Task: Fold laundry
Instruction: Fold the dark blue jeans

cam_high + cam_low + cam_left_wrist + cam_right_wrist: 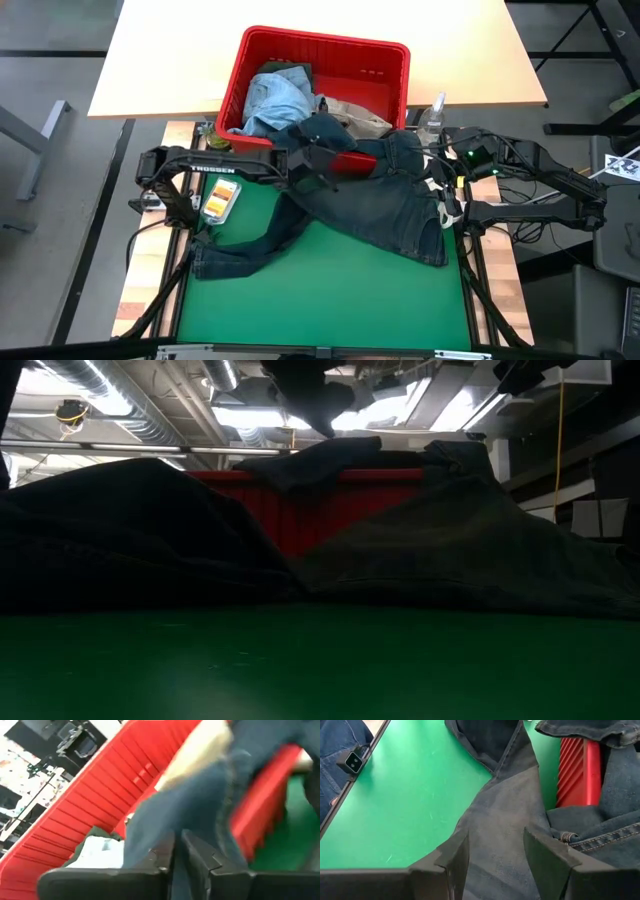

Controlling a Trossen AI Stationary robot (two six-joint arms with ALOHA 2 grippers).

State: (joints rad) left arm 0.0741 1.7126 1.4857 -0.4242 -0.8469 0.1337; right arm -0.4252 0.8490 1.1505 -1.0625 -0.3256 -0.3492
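The dark navy jeans [385,205] drape from the front rim of the red basket [390,60] down onto the green mat. One leg [240,255] trails toward the near left. Light blue denim [275,100] and a beige piece [355,112] lie in the basket. A dark olive bit [95,840] shows in the left wrist view. My left gripper [318,160] is at the basket's front rim, shut on the jeans. My right gripper [447,208] is open at the jeans' right edge, its fingers [457,855] standing over the cloth [500,830]. My left gripper [178,842] pinches a raised fold of the jeans [200,805] between its two fingers, close to the basket's front rim. The cloth runs up and away from the fingers over the red wall. How many layers it has, I cannot tell.
A beige table [170,60] lies beyond the basket. An orange-and-white device [222,200] sits at the mat's left edge. A clear bottle [435,112] stands right of the basket. Bare green mat [320,300] stretches toward the near edge, where a small camera [352,762] sits.
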